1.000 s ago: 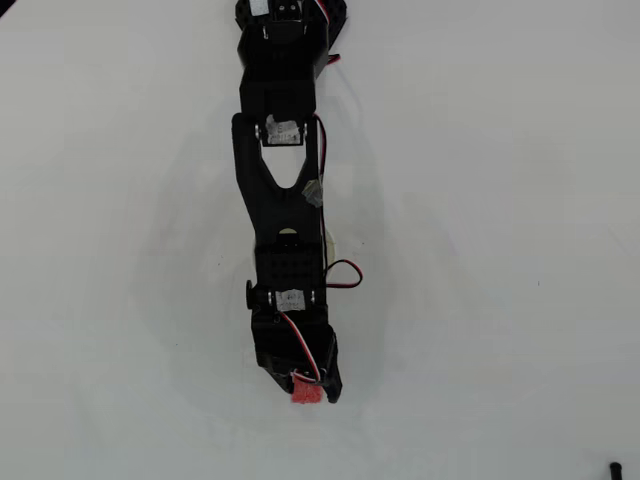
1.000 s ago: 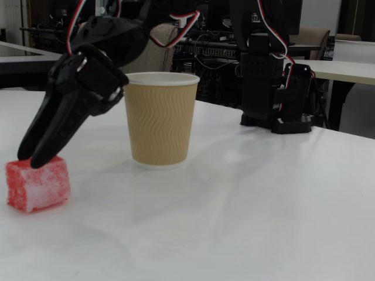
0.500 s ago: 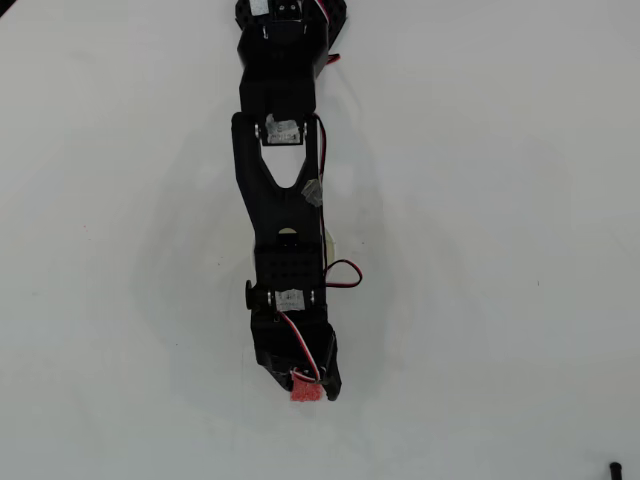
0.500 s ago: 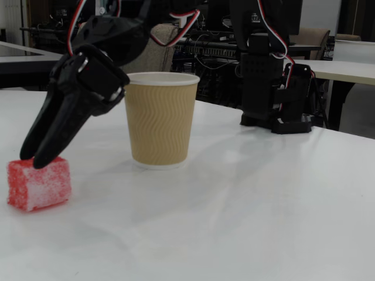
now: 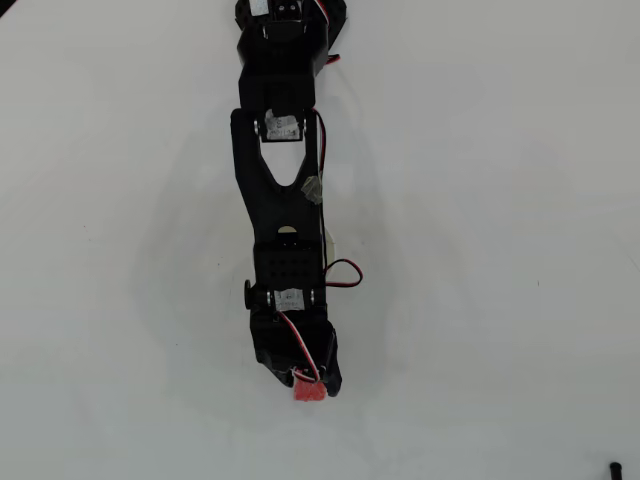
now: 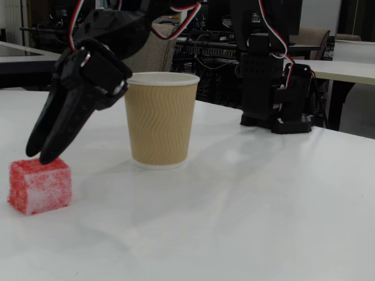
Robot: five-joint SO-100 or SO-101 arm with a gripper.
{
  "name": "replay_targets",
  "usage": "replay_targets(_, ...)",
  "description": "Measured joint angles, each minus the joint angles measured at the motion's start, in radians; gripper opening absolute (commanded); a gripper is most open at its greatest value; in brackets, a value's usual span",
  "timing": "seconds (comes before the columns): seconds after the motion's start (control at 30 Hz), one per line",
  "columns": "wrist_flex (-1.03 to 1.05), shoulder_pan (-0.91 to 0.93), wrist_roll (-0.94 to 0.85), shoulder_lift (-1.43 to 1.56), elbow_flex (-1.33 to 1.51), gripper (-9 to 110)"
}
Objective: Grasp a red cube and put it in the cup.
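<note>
The end effector [image 6: 36, 153] hovers over the red cube [image 6: 40, 185] with jaws nearly together (grasp step); next, spread them and descend, cup [image 6: 160, 120] nearby.

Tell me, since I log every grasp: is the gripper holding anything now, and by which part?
Nothing is held. The gripper has its fingers close together, tips at the top of the cube, which sits on the table beside the cup.

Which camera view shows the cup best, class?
The fixed view: the cup stands in full side profile, with its tan ribbed wall and white rim clear. In the overhead view the arm covers it, and only a pale sliver shows beside the arm.
</note>
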Motion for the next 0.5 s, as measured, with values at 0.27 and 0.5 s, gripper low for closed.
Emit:
replay_targets(0.27,0.000,0.008,0.000,0.000,0.000,20)
replay_targets(0.5,-0.028,0.038,0.000,0.000,0.000,30)
